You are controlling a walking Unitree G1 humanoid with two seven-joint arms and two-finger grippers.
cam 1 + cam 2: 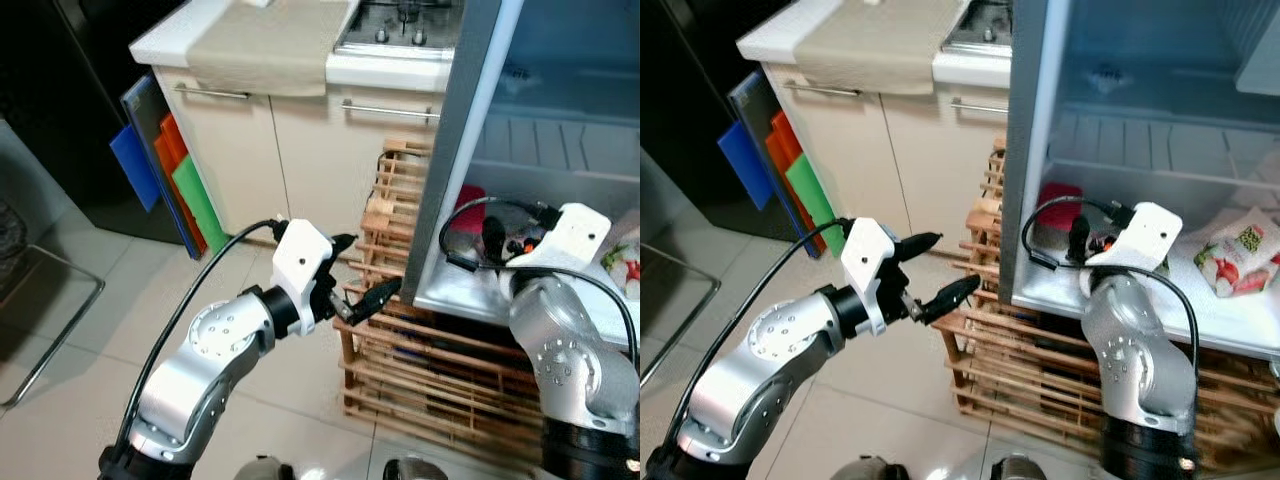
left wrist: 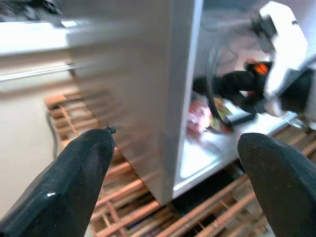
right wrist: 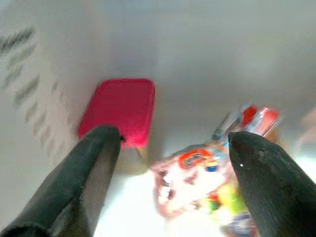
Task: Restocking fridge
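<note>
Right gripper (image 3: 173, 168) spread wide inside the fridge (image 1: 1025, 150).
Snack bag (image 3: 200, 187) lies beneath it; left gripper (image 1: 365, 275) spread too, centre frame.

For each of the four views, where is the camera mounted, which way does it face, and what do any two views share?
Left eye view: head camera, looking down at the open fridge and wooden crate; both silver arms show.
Right eye view: same head, same scene, plus a snack packet.
Left wrist view: looks along the open left gripper at the fridge's side and the crate.
Right wrist view: looks along the open right gripper into the fridge, at a red container and a candy bag.
Shared: both wrist views show that colourful bag.
</note>
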